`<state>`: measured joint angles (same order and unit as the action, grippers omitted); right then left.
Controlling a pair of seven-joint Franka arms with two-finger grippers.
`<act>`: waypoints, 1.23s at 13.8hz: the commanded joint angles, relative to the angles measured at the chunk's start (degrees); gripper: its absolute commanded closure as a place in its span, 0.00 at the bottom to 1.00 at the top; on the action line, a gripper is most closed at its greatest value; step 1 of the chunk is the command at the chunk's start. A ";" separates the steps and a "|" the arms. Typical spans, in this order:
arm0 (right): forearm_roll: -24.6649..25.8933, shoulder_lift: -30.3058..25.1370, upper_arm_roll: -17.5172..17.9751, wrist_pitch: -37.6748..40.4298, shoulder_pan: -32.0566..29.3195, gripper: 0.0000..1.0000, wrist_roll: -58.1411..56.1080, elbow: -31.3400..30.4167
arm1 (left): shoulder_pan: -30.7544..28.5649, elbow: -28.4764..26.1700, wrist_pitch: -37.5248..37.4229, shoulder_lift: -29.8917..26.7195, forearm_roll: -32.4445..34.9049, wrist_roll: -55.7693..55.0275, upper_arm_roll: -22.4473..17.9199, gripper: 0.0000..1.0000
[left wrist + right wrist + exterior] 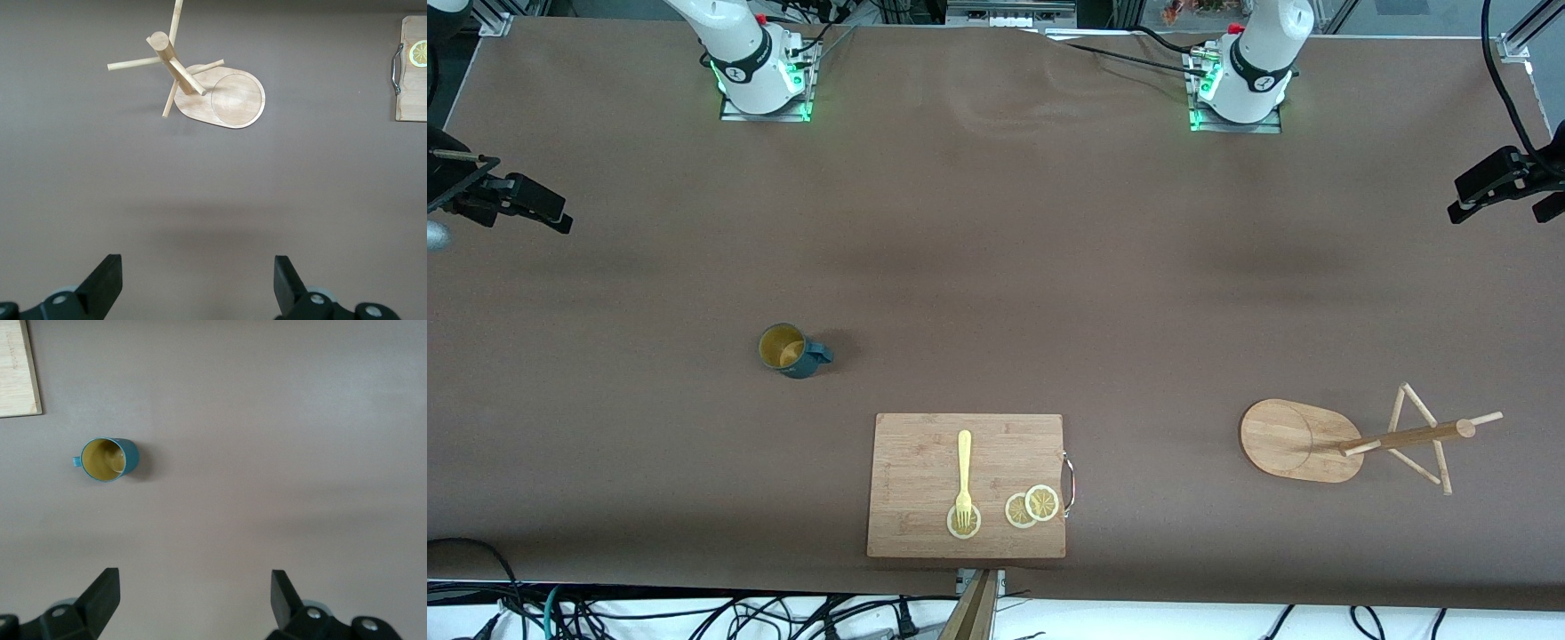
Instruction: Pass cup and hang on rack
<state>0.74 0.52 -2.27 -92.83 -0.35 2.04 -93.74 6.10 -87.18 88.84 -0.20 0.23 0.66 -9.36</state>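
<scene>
Two grippers, left [193, 283] and right [190, 600], hang spread wide and empty over the table [996, 222]. Near its front edge stands the rack [1303, 440], toward the left arm's end. Toward the right arm's end sits the cup [787, 348], upright, easily tipped by a clumsy grab.

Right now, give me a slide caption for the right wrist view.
Open right gripper above bare table, the cup upright ahead, a cutting board corner at the edge.

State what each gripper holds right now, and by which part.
Nothing is held. The left gripper and right gripper are both open and empty; the cup stands untouched on the table.
</scene>
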 commanded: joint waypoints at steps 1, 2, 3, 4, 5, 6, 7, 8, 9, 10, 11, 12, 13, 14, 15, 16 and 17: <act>0.67 -0.08 0.59 -0.25 -0.61 0.00 -0.11 0.05 | -0.38 1.76 -0.95 0.64 -1.11 0.05 0.04 0.00; 0.41 -0.08 0.51 -0.34 -0.61 0.00 0.07 0.05 | -0.38 1.75 -0.95 0.73 -1.11 0.05 0.04 0.00; 0.40 0.01 0.51 -0.16 -0.61 0.00 -0.63 0.14 | -0.38 1.75 -0.95 0.73 -1.11 0.13 0.04 0.00; 0.58 -0.08 0.59 -0.08 -0.61 0.00 -0.55 0.14 | -0.38 1.75 -0.95 0.64 -1.11 0.05 0.04 0.00; 0.67 -0.08 0.60 -0.07 -0.52 0.00 -0.54 0.14 | -0.38 1.75 -0.95 0.64 -1.11 0.05 0.04 0.00; 0.58 -0.08 0.60 -0.07 -0.52 0.00 -0.54 0.14 | -0.38 1.75 -0.95 0.64 -1.11 0.13 0.04 0.00; 0.58 -0.08 0.60 -0.07 -0.52 0.00 -0.54 0.14 | -0.38 1.75 -0.95 0.64 -1.11 0.14 0.04 0.00; 0.58 -0.08 0.60 0.01 -0.52 0.00 -0.46 0.14 | -0.38 1.58 -0.95 0.64 -1.11 0.14 0.04 0.00; 0.58 -0.08 0.77 -0.07 -0.52 0.00 0.15 0.14 | -0.38 1.49 -1.03 0.73 -1.11 0.05 0.04 0.00; 0.58 -0.08 0.77 -0.07 -0.44 0.00 0.16 0.14 | -0.38 1.49 -1.21 0.64 -1.11 -0.04 0.04 0.00; 0.58 -0.08 0.77 -0.07 -0.44 0.00 0.16 0.14 | -0.38 1.40 -1.47 0.64 -1.11 0.05 0.04 0.00; 0.49 -0.08 0.68 0.01 -0.52 0.00 0.16 0.14 | -0.38 1.49 -1.65 0.64 -1.11 0.05 0.04 0.00; 0.40 -0.08 0.60 0.01 -0.52 0.00 -0.28 0.14 | -0.38 1.58 -1.56 0.64 -1.11 0.13 0.04 0.00; 0.40 -0.08 0.60 0.01 -0.52 0.00 0.24 0.14 | -0.38 1.58 -1.56 0.64 -1.11 0.05 0.04 0.00; 0.49 -0.16 0.68 0.10 -0.52 0.00 0.16 0.05 | -0.38 1.58 -1.56 0.64 -1.11 0.05 0.04 0.00; 0.40 0.01 0.68 0.19 -0.52 0.00 -0.97 0.14 | -0.38 1.58 -1.65 0.73 -1.11 0.13 0.04 0.00; 0.40 0.01 0.68 0.19 -0.52 0.00 -0.90 -0.03 | -0.38 1.58 -1.56 0.64 -1.11 0.14 0.04 0.00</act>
<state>0.74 0.54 -2.22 -92.81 -0.35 1.95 -93.74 6.10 -87.18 88.52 -0.20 0.23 0.66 -9.36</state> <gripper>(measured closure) 0.000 0.000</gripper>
